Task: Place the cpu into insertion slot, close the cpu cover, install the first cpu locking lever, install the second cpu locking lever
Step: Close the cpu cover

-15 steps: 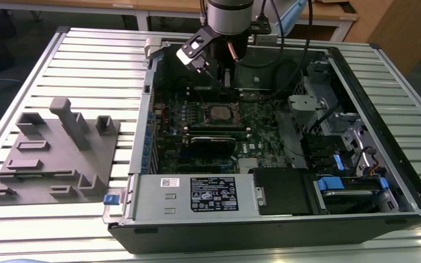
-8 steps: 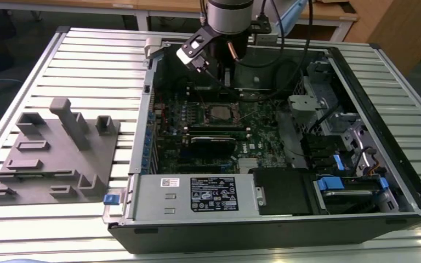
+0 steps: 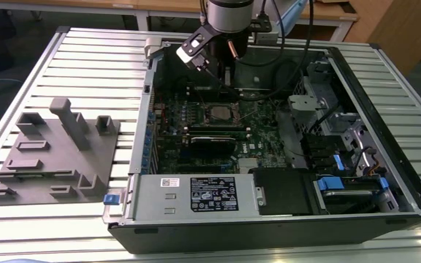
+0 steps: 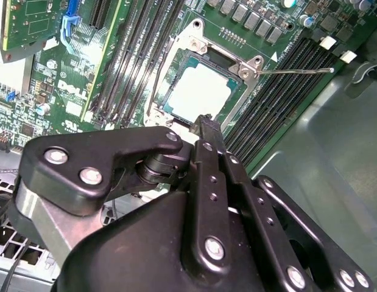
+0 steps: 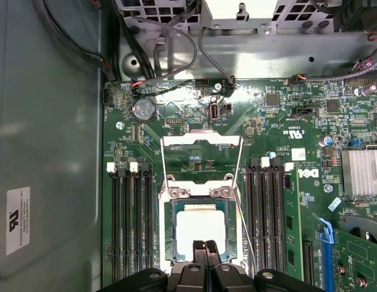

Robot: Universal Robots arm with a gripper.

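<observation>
The cpu [image 5: 199, 226] lies in the slot [image 5: 169, 237]. The pincer [image 5: 204, 246], pressed together and empty, hovers by its edge. The cover [image 5: 200, 141], open, looks thin, stiff and hinged, probably best pushed at its free edge.

Tally, positions referenced to the insertion slot [image 5: 168, 243]:

- insertion slot: 1, on 1 green motherboard [image 5: 267, 128]
- cpu [image 5: 197, 228]: 1, lying in the insertion slot
- cpu cover [image 5: 201, 141]: 1, tilted up from one edge of the insertion slot
- memory-slot banks: 2, first bank [image 5: 133, 231] and second bank [image 5: 265, 213], one on each side of the insertion slot
- coin cell [image 5: 144, 109]: 1, beyond the raised cpu cover
- finned heatsink [image 5: 362, 173]: 1, past the second bank
- gripper [image 5: 206, 248]: 1, with 2 jaws, over the insertion slot's edge
- computer case [image 3: 269, 235]: 1, enclosing the insertion slot
- grey fixture tray [image 3: 50, 159]: 1, well apart from the insertion slot, outside the computer case
- counter [image 3: 94, 60]: 1
</observation>
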